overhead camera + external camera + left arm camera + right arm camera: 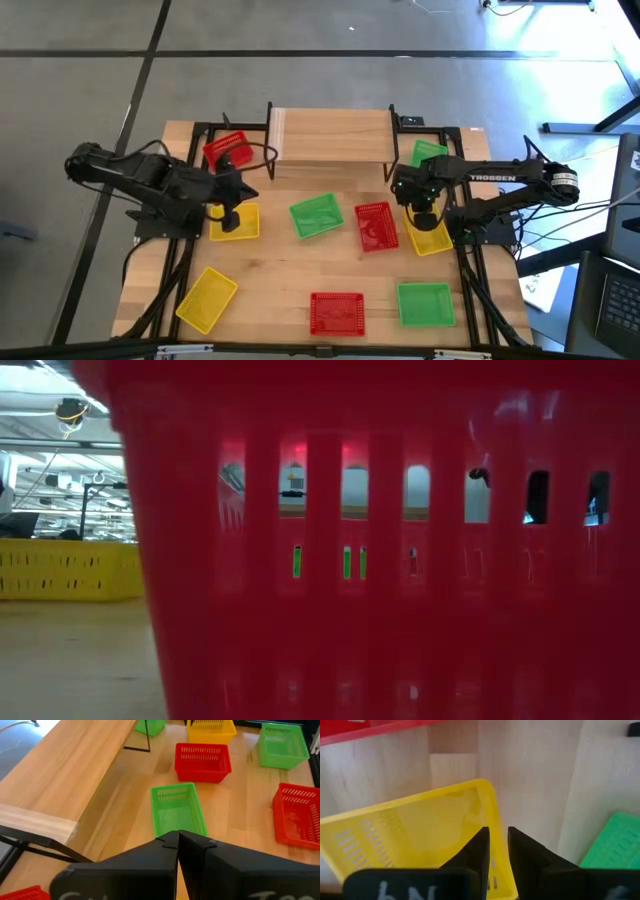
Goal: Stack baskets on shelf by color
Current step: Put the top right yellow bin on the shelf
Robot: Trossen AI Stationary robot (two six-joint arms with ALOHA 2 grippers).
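Observation:
The shelf stands at the table's far edge, its plank top bare. Nine baskets lie around it. A red one sits left of the shelf and a green one right of it. Green and red baskets lie mid-table. Yellow, red and green baskets line the near edge. My left gripper is shut over a yellow basket. My right gripper is part open at another yellow basket. My left gripper stands over the left yellow basket, and it does not touch it. My right gripper has the right yellow basket's side wall near a corner between its two fingers, one inside the basket and one outside, coming from above. The basket is on the table.
In the low view the near red basket fills most of the picture, with a yellow basket to its left. Bare wood lies between the mid-table baskets and the near row. Black frame rails and cables run along both table sides.

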